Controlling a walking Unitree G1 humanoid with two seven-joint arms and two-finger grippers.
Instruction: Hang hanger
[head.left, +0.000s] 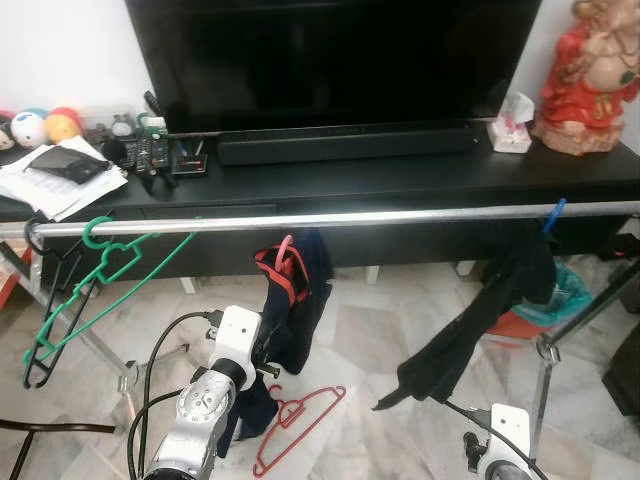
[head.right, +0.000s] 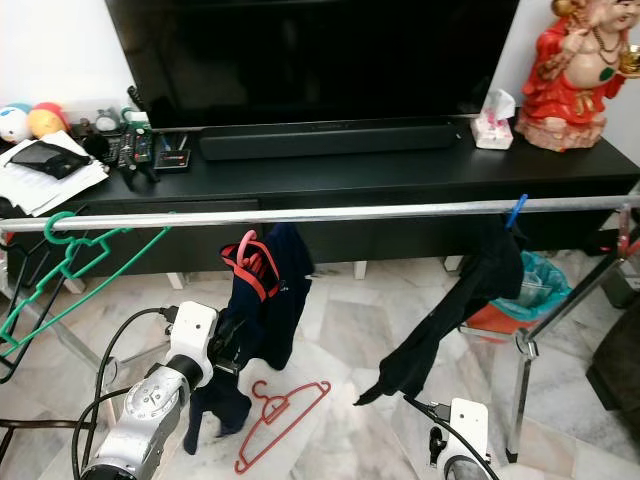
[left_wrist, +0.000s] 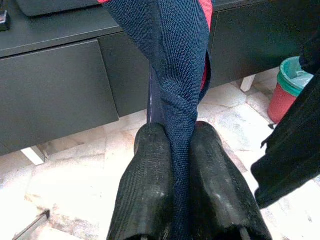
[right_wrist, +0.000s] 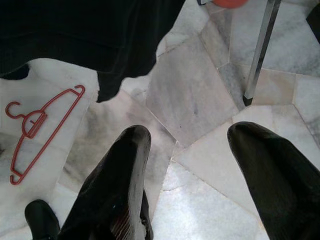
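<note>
Shiny metal rail (head.left: 330, 218), knitted navy cloth (left_wrist: 175, 60), seemingly polished marble floor (right_wrist: 190, 100).

Navy garment gripped below the rail, red hanger on the floor

From my seat I see the silver rail (head.right: 330, 212) crossing the frame from nine to three o'clock in front of the black TV console (head.right: 400, 178). A navy garment (head.right: 262, 310) on a red hanger (head.right: 250, 262) hangs just below the rail, left of centre, and my left gripper (head.right: 232, 345) at seven o'clock grips the cloth. A second red hanger (head.right: 275, 410) lies on the marble floor (head.right: 350, 330) at six o'clock. A green hanger (head.right: 70, 255) hooks the rail at nine o'clock; a black garment (head.right: 455, 310) on a blue hanger (head.right: 514, 211) droops at three o'clock.
</note>
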